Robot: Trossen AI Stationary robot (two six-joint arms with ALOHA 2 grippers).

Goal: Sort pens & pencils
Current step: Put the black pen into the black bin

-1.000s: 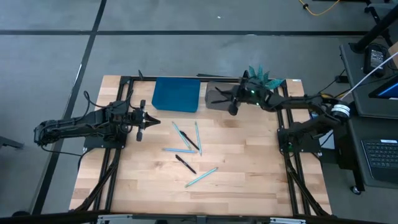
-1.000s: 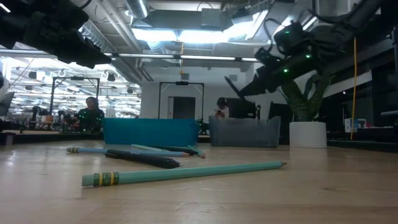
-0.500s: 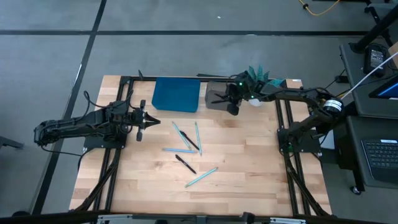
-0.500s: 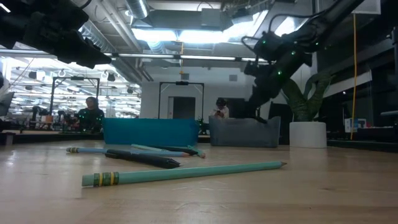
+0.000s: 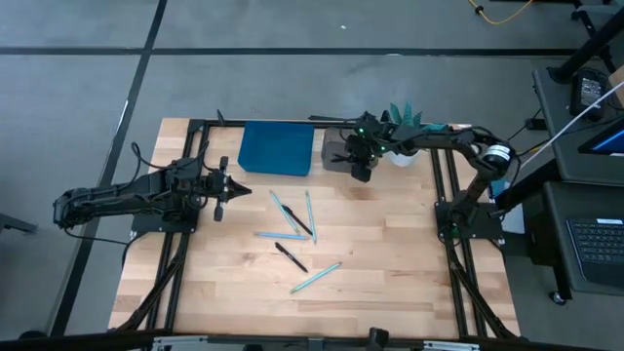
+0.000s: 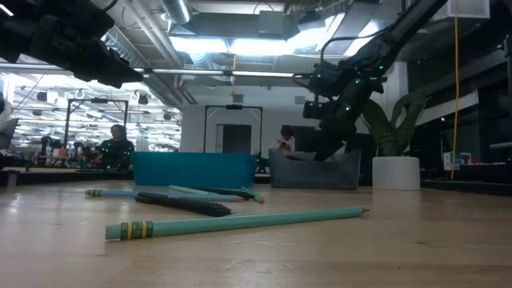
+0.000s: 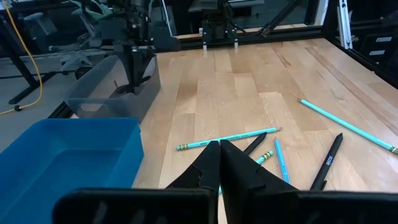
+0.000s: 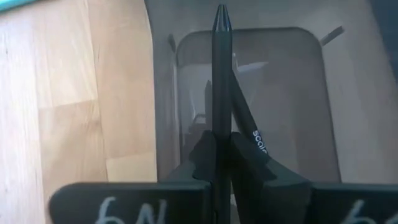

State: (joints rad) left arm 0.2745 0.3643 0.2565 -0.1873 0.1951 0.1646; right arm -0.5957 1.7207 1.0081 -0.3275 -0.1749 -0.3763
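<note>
- The left gripper (image 5: 237,190) hovers at the tabletop's (image 5: 390,263) left side, fingers pressed together, holding nothing.
- Light-blue pencils (image 5: 315,277) and two black pens (image 5: 290,256) lie scattered mid-tabletop, partly overlapping.
- The right gripper (image 5: 359,166) is clamped on a black pen (image 8: 221,74) over the grey bin (image 5: 336,151); the pen inside the bin (image 8: 249,121) is partly hidden.

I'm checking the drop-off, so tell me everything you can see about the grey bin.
The grey bin is a translucent, plastic-looking tray with rounded corners, at the table's far edge beside the blue bin. The right gripper, shut on a black pen, hangs over it. Another pen already lies inside.
</note>
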